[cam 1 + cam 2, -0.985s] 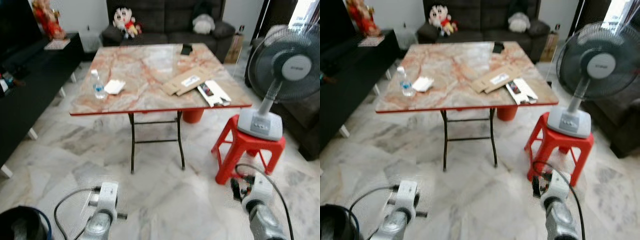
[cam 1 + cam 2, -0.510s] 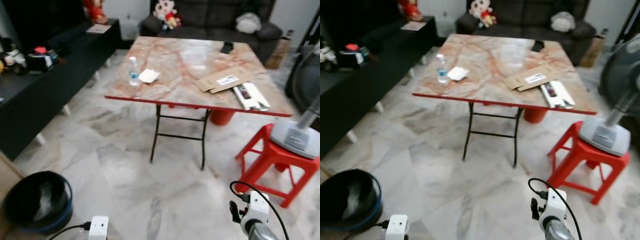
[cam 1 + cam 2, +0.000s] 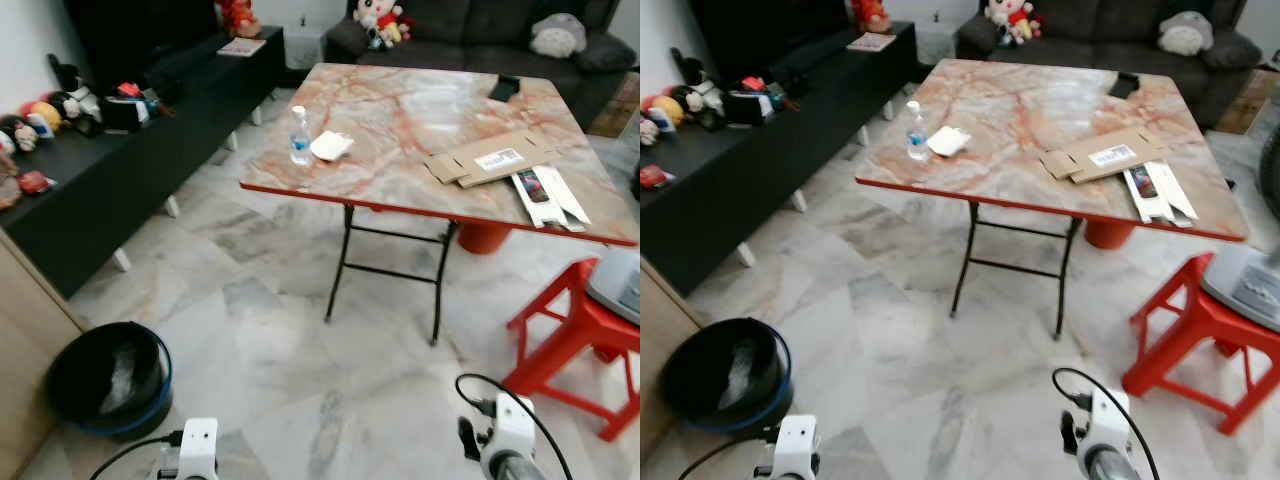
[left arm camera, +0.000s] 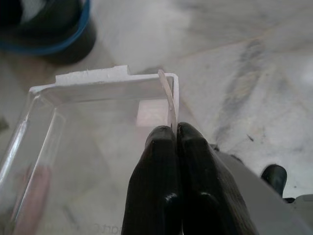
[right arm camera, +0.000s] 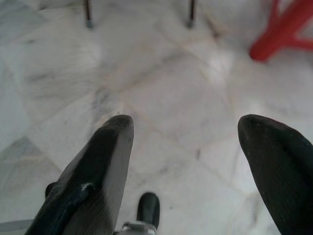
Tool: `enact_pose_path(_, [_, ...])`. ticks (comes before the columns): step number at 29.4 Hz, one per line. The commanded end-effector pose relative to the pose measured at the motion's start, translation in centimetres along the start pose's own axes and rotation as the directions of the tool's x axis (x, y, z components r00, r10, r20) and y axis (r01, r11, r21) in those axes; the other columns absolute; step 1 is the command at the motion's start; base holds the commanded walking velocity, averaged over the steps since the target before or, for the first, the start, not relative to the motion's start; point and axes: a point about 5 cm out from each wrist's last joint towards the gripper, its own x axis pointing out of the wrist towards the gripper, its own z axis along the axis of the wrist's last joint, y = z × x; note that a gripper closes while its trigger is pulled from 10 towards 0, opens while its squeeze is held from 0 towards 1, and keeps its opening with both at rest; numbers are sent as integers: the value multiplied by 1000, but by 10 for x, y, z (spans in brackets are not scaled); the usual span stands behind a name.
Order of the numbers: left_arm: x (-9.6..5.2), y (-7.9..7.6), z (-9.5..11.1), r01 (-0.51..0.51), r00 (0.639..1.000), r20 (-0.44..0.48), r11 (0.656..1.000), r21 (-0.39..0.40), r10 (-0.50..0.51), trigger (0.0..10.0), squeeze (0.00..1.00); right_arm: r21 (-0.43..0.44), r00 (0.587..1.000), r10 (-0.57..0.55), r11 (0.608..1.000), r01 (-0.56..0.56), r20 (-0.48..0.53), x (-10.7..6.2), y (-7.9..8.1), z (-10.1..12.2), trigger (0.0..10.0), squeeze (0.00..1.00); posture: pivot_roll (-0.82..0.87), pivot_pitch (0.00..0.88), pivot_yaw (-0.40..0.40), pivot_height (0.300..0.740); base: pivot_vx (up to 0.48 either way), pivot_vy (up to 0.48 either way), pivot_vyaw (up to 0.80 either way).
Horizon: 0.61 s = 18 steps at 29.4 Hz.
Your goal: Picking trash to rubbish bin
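A marble-patterned folding table (image 3: 1040,130) carries 1 water bottle (image 3: 914,131), a white packet (image 3: 948,141) just beside it, and flattened cardboard (image 3: 1102,160). A black rubbish bin (image 3: 725,375) with a blue rim stands on the marble floor (image 3: 900,330), well apart from the table. A red stool (image 3: 1200,335) stands near the table's right side.

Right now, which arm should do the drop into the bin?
Left. Its pincer is shut on the clear tray, and the bin sits on the robot's left. The right pincer is open, holding nothing.
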Motion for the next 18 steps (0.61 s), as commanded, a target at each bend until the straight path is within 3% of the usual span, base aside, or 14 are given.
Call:
enact_pose_path(1, [-2, 8, -7, -30, 999, -22, 1000, -1, 30, 10000, 0, -12, 1000, 18, 1000, -18, 7, 2, 8, 4, 10000, 0, 30, 6, -43, 740, 0, 0, 794])
enact_pose_path(18, [-2, 6, -9, -33, 999, -23, 999, -1, 33, 10000, 0, -29, 999, 30, 999, -31, -24, 0, 10, -6, 10000, 0, 9, 51, -35, 740, 0, 0, 746])
